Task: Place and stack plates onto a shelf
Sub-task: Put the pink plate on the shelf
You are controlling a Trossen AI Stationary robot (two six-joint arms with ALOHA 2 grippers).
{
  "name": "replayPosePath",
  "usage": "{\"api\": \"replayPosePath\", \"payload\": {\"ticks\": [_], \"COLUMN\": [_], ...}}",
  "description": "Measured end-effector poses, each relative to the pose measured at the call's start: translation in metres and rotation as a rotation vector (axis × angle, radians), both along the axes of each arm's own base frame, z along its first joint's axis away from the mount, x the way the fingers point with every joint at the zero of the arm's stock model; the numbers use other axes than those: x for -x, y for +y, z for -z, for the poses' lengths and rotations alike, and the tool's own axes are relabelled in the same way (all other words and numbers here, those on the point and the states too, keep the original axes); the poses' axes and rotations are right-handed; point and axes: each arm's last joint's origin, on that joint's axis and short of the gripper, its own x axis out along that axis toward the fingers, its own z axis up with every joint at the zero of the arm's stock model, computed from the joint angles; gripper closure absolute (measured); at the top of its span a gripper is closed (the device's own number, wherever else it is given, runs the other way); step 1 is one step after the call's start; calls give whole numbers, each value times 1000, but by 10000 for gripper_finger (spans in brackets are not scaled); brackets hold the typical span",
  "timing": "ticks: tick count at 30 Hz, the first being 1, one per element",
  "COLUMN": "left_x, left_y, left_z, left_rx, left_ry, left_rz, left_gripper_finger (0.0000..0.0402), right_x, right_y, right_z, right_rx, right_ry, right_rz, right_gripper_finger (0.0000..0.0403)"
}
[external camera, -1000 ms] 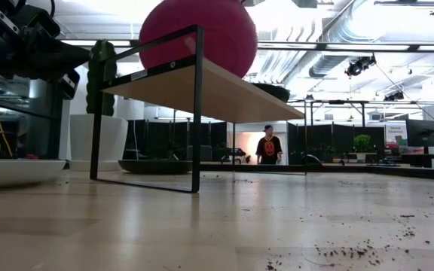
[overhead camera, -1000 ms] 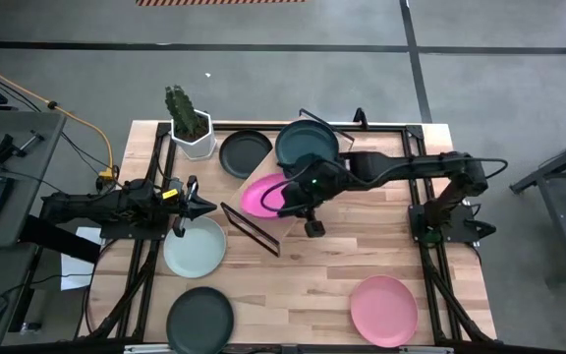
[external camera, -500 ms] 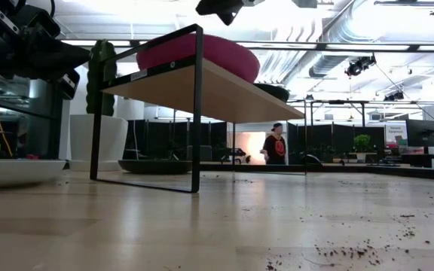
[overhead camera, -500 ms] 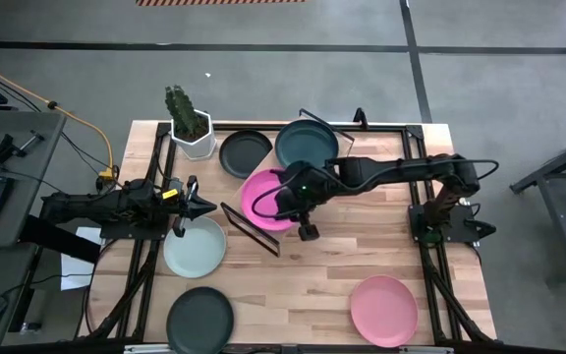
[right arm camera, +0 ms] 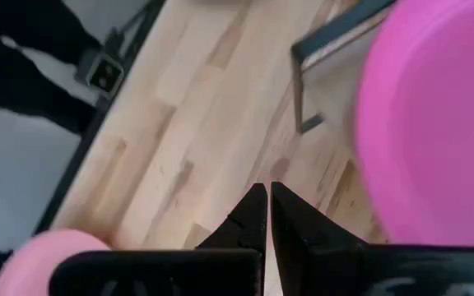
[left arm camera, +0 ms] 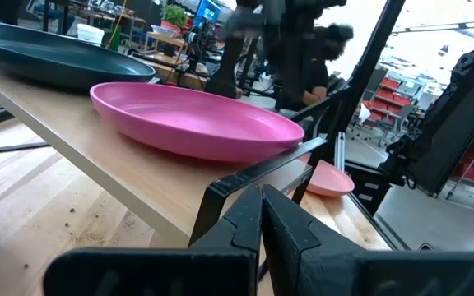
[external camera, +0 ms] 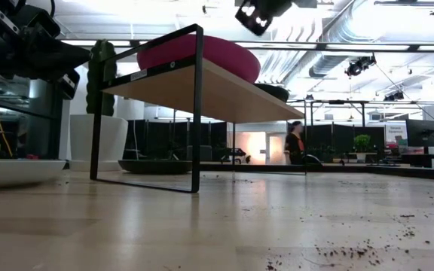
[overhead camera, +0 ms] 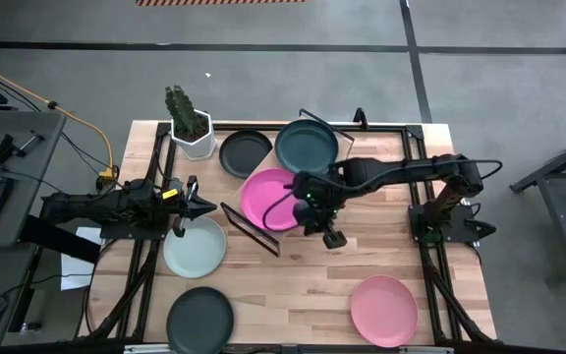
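Observation:
The magenta plate [overhead camera: 268, 200] lies flat on the near end of the light-wood shelf [overhead camera: 251, 229], and its underside rests on the board [left arm camera: 97, 156]. Behind it, the dark teal plate [overhead camera: 307, 146] sits on the shelf's far end. My right gripper [overhead camera: 334, 239] hovers shut just right of the magenta plate [right arm camera: 434, 123], above the table, touching nothing. My left gripper [overhead camera: 199, 207] waits shut above the mint plate [overhead camera: 195, 246], left of the shelf. The dark grey plate [overhead camera: 245, 153], black plate [overhead camera: 200, 317] and light pink plate [overhead camera: 383, 310] lie on the table.
A white pot with a cactus [overhead camera: 191, 130] stands at the far left, beside the dark grey plate. The shelf's black wire legs [external camera: 197, 113] rise from the tabletop. Bare wood lies between the shelf and the light pink plate. A person walks in the room behind [external camera: 295, 143].
The magenta plate, tilted up on edge over the shelf a second ago, has come down flat onto the shelf's near end. My right gripper has come off it and drawn away toward the table's right and near edges.

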Motion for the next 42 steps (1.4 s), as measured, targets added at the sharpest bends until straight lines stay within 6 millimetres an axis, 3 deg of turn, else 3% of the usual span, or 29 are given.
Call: {"api": "replayPosePath", "payload": {"ticks": [11, 42], "left_x": [0, 0], "left_y": [0, 0], "left_z": [0, 0], "left_rx": [0, 0], "left_ry": [0, 0], "left_rz": [0, 0], "left_gripper_finger": [402, 401], "right_x": [-10, -18], "right_y": [3, -2], "right_z": [24, 18], "right_rx": [112, 211], "right_ry": [-87, -200], "right_rz": [35, 108], "right_gripper_finger": [403, 403]}}
